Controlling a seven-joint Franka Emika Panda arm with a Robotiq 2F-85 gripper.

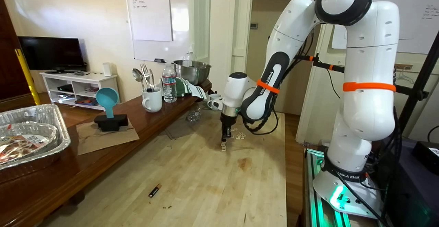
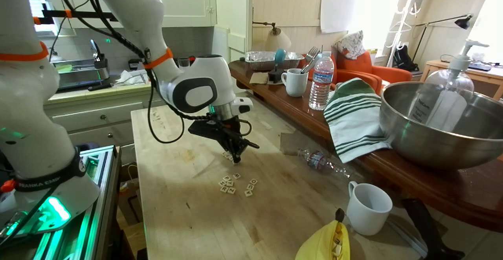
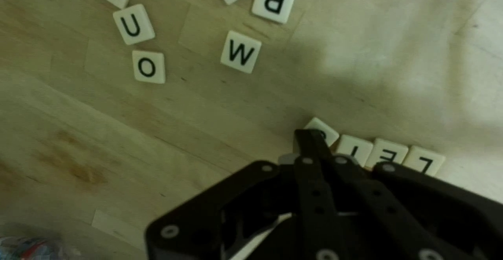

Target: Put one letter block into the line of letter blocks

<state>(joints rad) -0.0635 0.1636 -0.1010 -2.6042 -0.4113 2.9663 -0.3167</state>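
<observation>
We have a big wooden table here, and a white robot arm reaches over it. Its gripper points down, with the jaws squeezed right together and nothing that we can see pinched between them.

In the wrist view, some loose letter blocks lie up and to the left, well apart from the tips. The line of letter blocks is smaller. It begins just to the right of the tips, and its long way runs off to the right, sloping down a little. We count three blocks side by side in it.

Smallest of all is one turned block at the left end of the line. It sits like a diamond, with a corner toward the line. The tips hide part of it, so we can't tell if they touch it, or if its corner touches the line.

We think this is the block to fit in, and the job looks nearly done. We guess it needs a little twist, then a push to the right. Too hard a push could bend the line.
</observation>
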